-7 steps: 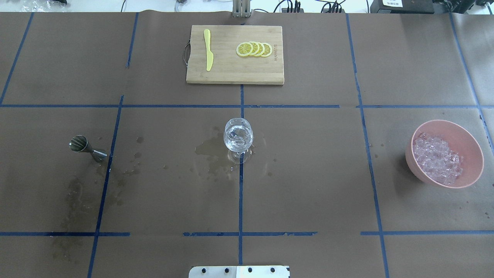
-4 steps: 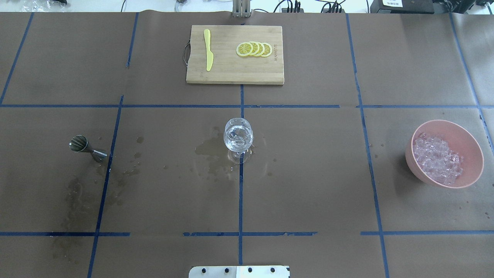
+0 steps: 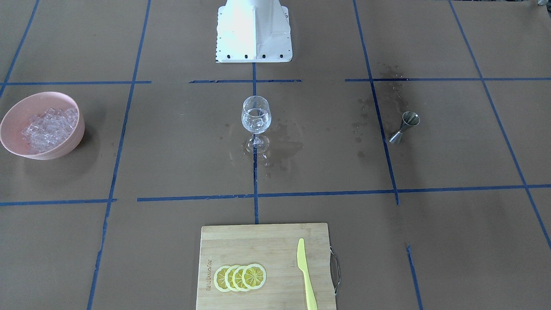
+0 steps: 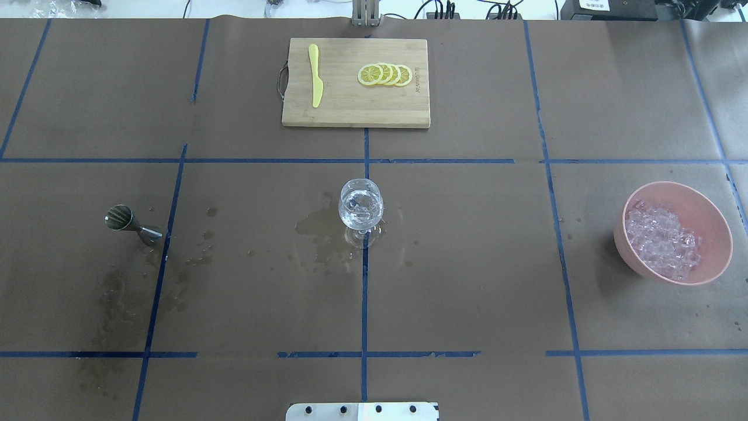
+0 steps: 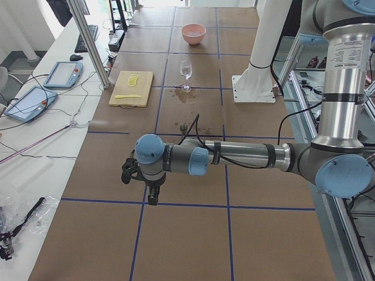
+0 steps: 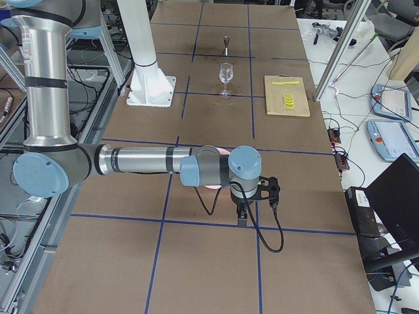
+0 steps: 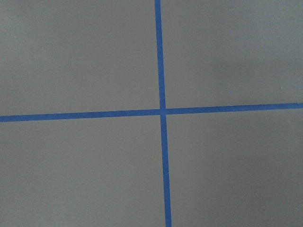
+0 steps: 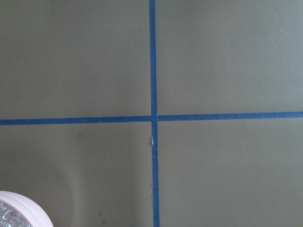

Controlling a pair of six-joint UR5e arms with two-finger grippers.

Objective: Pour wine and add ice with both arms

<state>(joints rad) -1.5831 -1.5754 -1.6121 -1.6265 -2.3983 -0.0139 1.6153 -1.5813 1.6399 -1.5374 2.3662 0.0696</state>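
A clear wine glass (image 4: 361, 210) stands upright at the table's middle, also in the front view (image 3: 256, 119). It holds clear liquid. A pink bowl (image 4: 712, 217) on the right holds several ice cubes (image 4: 663, 241). A steel jigger (image 4: 132, 224) stands on the left. My left gripper (image 5: 152, 196) hangs over bare table far to the left, seen only in the exterior left view. My right gripper (image 6: 243, 217) hangs far to the right, near the bowl. I cannot tell if either is open or shut.
A wooden cutting board (image 4: 355, 111) at the far side carries lemon slices (image 4: 385, 75) and a yellow knife (image 4: 315, 75). Wet stains (image 4: 318, 231) spread around the glass and near the jigger. The white base block (image 3: 253, 30) stands at the near edge.
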